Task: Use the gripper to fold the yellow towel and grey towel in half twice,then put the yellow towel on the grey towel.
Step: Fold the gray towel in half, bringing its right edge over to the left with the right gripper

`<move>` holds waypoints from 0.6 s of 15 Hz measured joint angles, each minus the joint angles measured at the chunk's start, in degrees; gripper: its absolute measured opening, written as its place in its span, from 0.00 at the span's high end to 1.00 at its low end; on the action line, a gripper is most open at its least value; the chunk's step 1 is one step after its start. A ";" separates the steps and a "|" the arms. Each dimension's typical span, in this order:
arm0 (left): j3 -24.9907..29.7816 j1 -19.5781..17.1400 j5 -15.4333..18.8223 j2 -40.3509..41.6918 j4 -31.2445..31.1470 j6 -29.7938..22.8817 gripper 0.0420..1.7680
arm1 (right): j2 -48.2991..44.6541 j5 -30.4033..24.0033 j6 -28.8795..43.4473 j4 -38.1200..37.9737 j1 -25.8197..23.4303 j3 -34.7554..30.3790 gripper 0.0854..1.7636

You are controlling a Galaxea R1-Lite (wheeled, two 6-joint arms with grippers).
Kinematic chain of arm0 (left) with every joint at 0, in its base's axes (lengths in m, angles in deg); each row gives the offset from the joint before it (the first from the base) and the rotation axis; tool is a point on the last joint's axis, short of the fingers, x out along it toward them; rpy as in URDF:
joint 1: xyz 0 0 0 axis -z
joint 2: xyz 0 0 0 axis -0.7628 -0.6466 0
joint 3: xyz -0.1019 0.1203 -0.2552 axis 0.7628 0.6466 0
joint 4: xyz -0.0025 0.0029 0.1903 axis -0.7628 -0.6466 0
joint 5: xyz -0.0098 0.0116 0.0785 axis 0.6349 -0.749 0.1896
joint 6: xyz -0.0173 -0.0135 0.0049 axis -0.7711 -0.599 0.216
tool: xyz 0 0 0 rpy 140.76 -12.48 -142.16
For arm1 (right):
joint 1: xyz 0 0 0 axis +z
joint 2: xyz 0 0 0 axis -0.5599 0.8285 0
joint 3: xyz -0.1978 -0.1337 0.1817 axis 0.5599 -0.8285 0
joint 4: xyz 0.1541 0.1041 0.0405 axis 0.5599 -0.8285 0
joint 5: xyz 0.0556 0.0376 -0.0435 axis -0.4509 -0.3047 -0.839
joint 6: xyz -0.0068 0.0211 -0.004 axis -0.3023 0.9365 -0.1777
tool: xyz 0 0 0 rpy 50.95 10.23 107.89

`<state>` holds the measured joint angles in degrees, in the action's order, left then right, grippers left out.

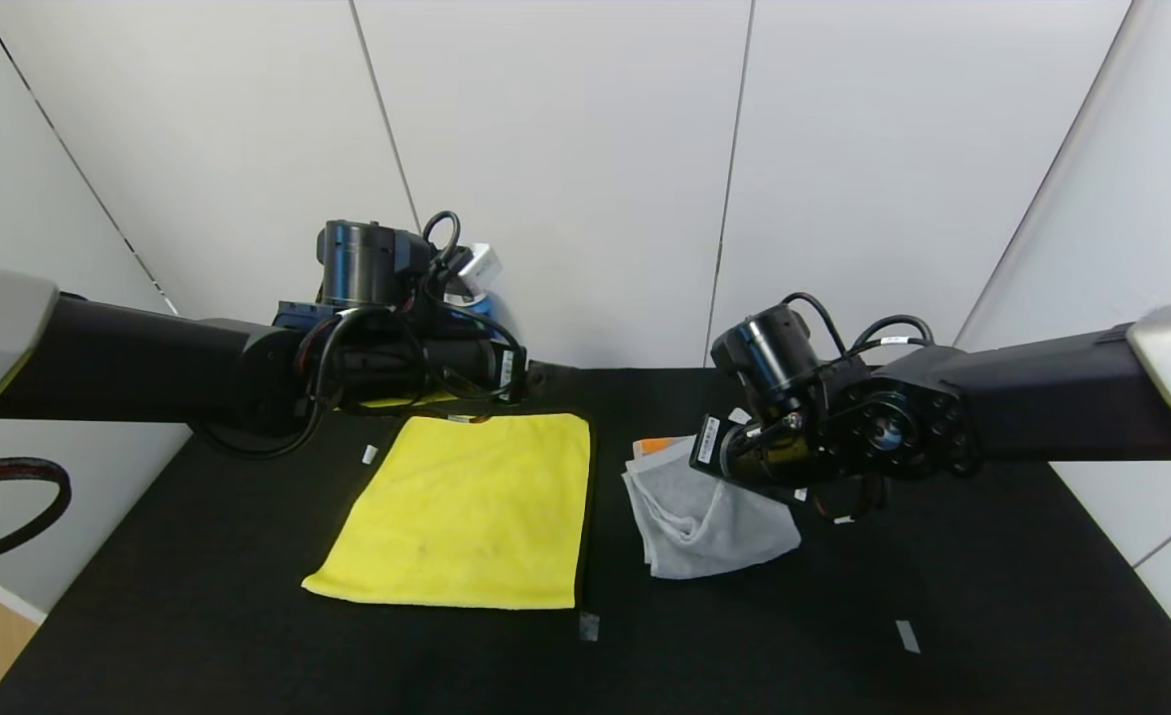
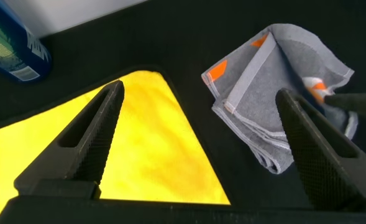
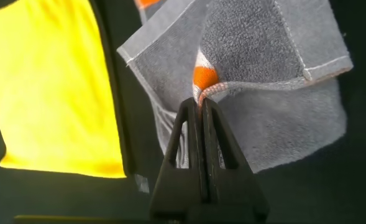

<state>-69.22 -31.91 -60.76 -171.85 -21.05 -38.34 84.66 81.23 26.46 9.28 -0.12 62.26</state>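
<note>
The yellow towel (image 1: pixel 466 511) lies flat on the black table (image 1: pixel 198 616), left of centre; it also shows in the left wrist view (image 2: pixel 133 162) and the right wrist view (image 3: pixel 52 87). The grey towel (image 1: pixel 704 516) lies folded and rumpled to its right, orange patches at its far end (image 2: pixel 218 70). My right gripper (image 3: pixel 201 102) is shut on an orange-patched corner of the grey towel (image 3: pixel 263 56) and holds it raised above the rest. My left gripper (image 2: pixel 200 93) is open and empty, hovering above the yellow towel's far right corner.
A blue container (image 2: pixel 15 50) with a white cap (image 1: pixel 481 266) stands at the table's back, behind the left arm. Small white tape marks (image 1: pixel 589 626) (image 1: pixel 907 636) (image 1: pixel 369 454) lie on the table. White wall panels close the back.
</note>
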 joint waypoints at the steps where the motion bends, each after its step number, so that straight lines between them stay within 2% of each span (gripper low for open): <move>1: 0.02 -0.02 -0.02 0.07 0.02 0.00 0.03 | 0.72 0.00 -0.60 0.02 0.66 0.49 0.97; 9: 0.07 -0.02 -0.02 0.29 0.02 0.00 0.03 | 6.86 0.16 -4.00 0.34 2.65 2.91 0.97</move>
<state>-69.15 -31.94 -60.78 -171.56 -21.02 -38.34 91.53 81.39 22.46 9.62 2.52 65.17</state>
